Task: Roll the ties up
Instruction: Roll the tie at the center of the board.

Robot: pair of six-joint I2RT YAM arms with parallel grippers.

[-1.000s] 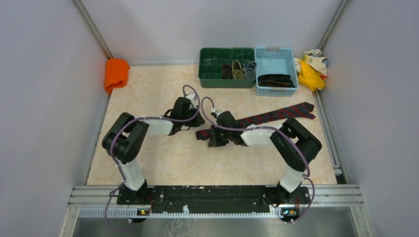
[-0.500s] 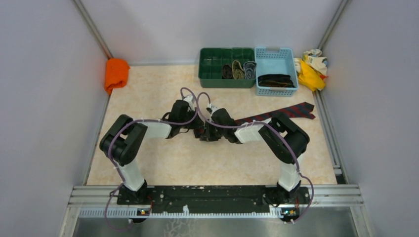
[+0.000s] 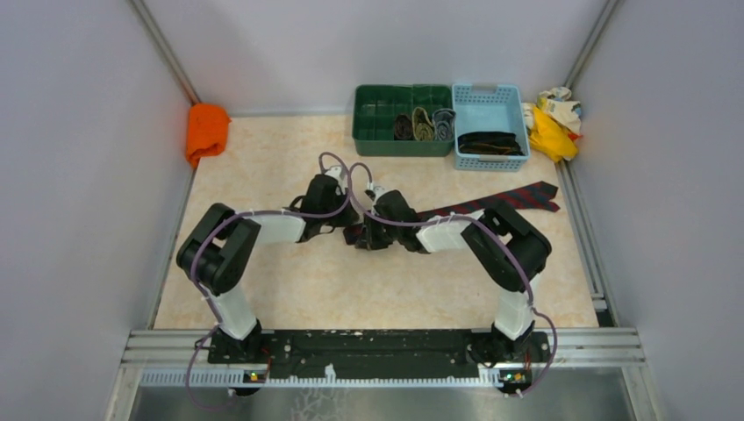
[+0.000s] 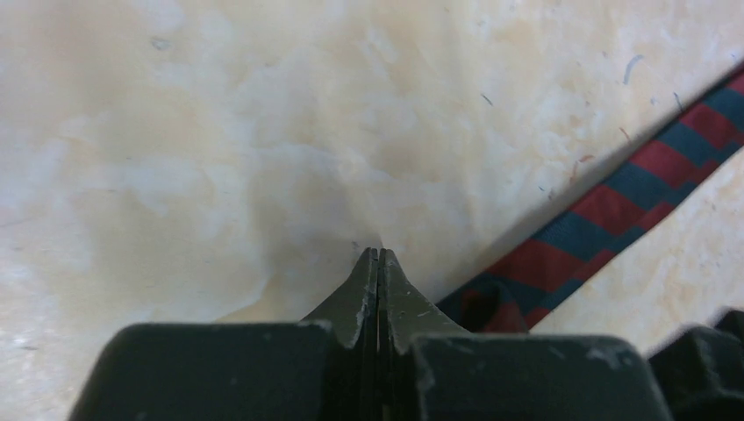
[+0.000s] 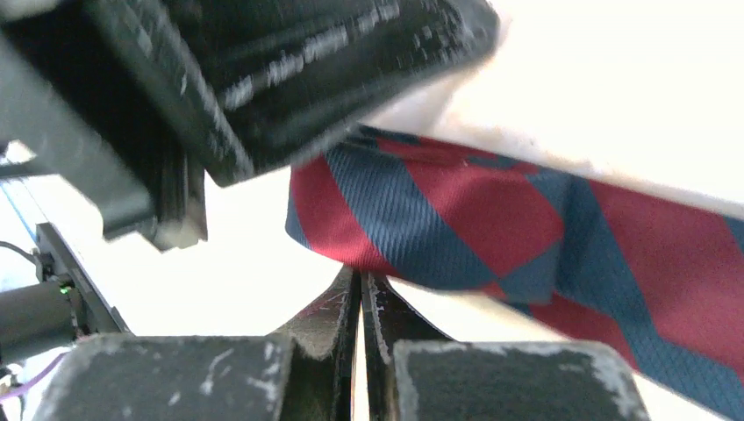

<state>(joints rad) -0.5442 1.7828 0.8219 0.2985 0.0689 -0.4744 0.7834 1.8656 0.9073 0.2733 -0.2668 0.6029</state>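
left gripper [image 4: 378, 254] and right gripper [image 5: 361, 276] are both pinched shut, no cloth visibly caught. the plaid tie [image 3: 491, 203] lies on my side of the green tray [image 3: 402, 146], end at their tips. so crowded, i fear they collide.

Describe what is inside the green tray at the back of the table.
Three rolled ties stand side by side in the right-hand compartments of the green tray: dark brown, olive and grey-blue. Whatever lies beneath the rolls is covered by them.

The tie [image 3: 518, 196] lies on the table [image 3: 289, 289], before the bins [image 3: 386, 145]
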